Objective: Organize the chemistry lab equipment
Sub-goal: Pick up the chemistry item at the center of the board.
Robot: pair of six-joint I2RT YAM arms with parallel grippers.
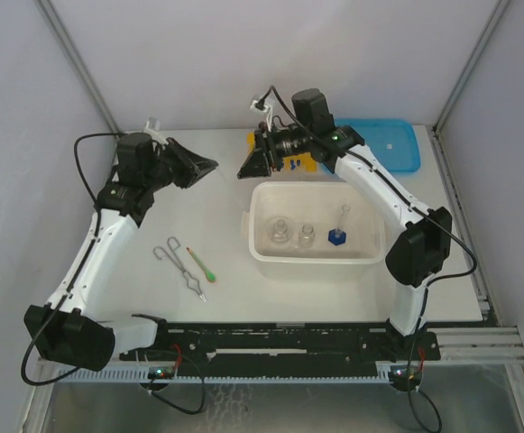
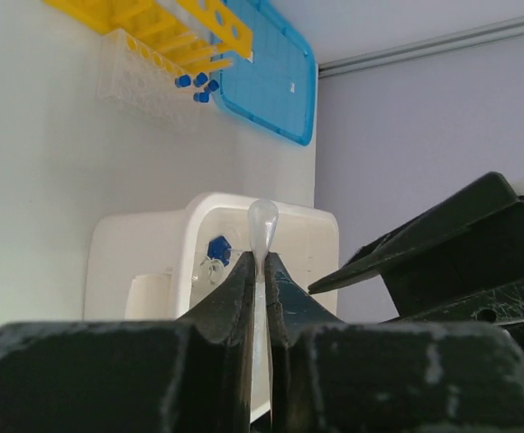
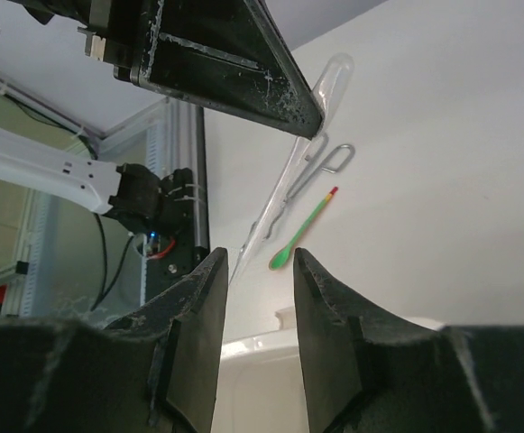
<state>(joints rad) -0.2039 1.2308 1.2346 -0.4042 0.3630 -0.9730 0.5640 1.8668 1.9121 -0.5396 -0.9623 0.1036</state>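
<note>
Top external view, your left side: the left gripper [image 1: 209, 165] hangs over the bare table [image 1: 198, 207], pointing at the right one.
Left gripper grip: in your left wrist view its black fingers [image 2: 234, 302] pinch a thin clear dropper [image 2: 262, 236], bulb end sticking out past the tips.
Tongs and stick: thin wire tongs [image 1: 179, 266] and a green-tipped stick [image 1: 201, 264] lie side by side on the table, well apart from both grippers.
Tub: a white plastic tub [image 1: 370, 254], smooth and rounded, holds small clear glass vessels [image 1: 292, 234] and one with a blue base [image 1: 336, 236].
Right gripper: you see the right gripper [image 3: 260, 271] with jaws apart, nothing between them, facing the dropper's narrow tip.
Rack: the yellow tube rack [image 1: 311, 164] with blue-capped tubes [image 2: 198, 85] sits just under the right gripper.
Lid: a flat blue lid [image 1: 390, 144] lies at the far right.
</note>
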